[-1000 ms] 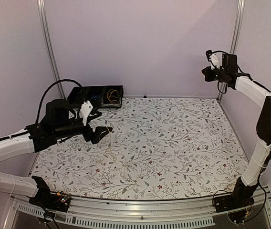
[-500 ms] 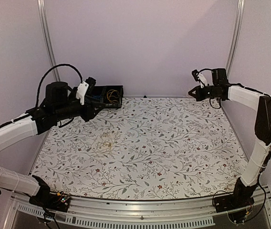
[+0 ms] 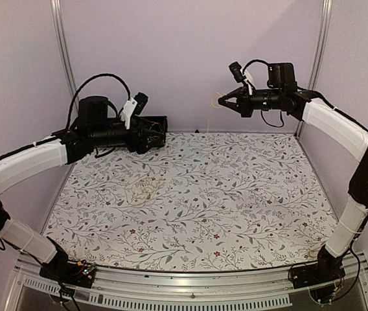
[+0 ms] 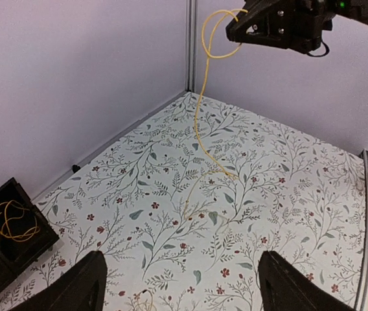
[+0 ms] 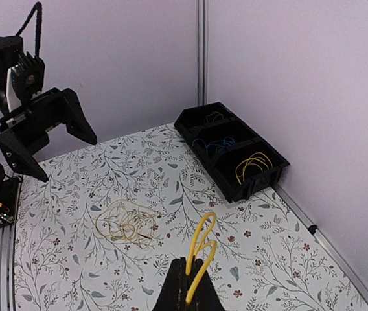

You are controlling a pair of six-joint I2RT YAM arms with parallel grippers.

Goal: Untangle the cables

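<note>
A pale tangle of thin cables (image 3: 146,188) (image 5: 127,225) lies on the floral table, left of centre. My right gripper (image 3: 221,102) (image 5: 194,267) (image 4: 242,29) is raised at the back of the table, shut on a yellow cable (image 5: 203,241) (image 4: 200,97). That cable loops above the fingertips and hangs down to the table. My left gripper (image 3: 148,133) (image 4: 181,256) (image 5: 67,159) is held high at the back left by the bin. It is open, with nothing between its fingers (image 4: 80,291).
A black bin (image 3: 161,123) (image 5: 232,175) with three compartments stands in the back left corner. It holds yellow wires (image 5: 255,163) (image 4: 12,220), blue wires (image 5: 216,142) and dark ones. Purple walls and metal posts (image 4: 190,45) close the back and sides.
My left gripper rose and moved back toward the bin. My right arm swung left along the back wall, carrying the yellow cable.
</note>
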